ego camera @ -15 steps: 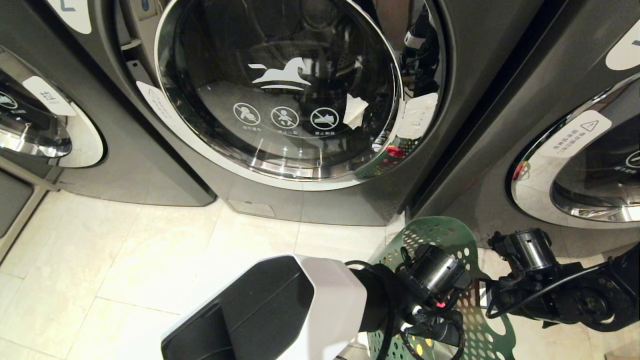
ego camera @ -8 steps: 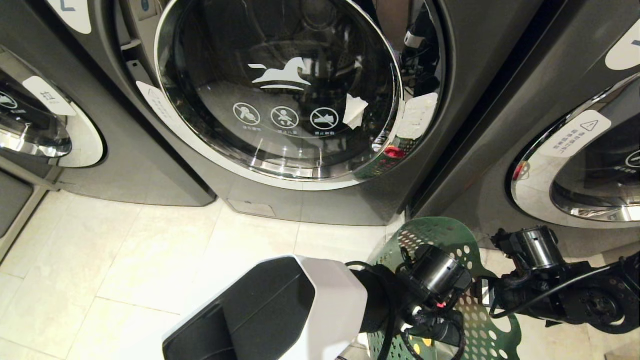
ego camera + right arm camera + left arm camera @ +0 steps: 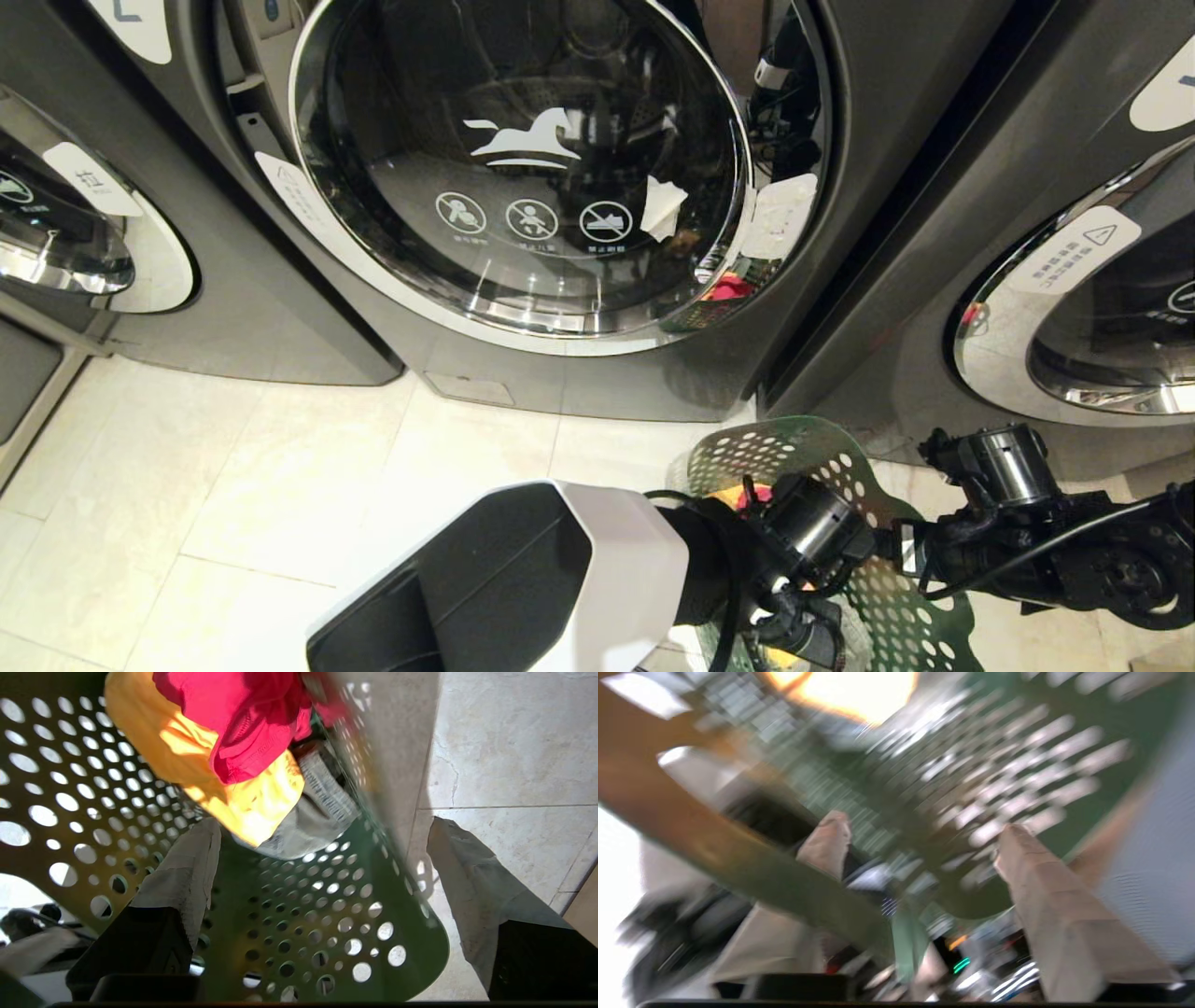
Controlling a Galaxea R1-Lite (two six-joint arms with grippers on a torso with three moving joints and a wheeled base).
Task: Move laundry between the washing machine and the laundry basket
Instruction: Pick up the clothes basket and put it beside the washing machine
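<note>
Now, left gripper (image 3: 920,830): spreading wide, holding nothing.
Right gripper (image 3: 322,858): spreading wide, straddling the wall, gripping nothing.
Dark green perforated plastic laundry basket (image 3: 840,467): released.

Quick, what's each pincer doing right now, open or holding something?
Left pincer: open, holding nothing, at the basket.
Right pincer: open, empty, astride the basket's wall.

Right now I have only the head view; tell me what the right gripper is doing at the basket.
Observer: The right gripper is open, its fingers astride the laundry basket wall, gripping nothing.
Operator: Report the load.
Observer: The pink-red garment lies on the yellow-orange one, grey fabric underneath, all inside the basket.
Operator: Now the left.
Observer: The left gripper is open too, facing the basket's holed wall.
</note>
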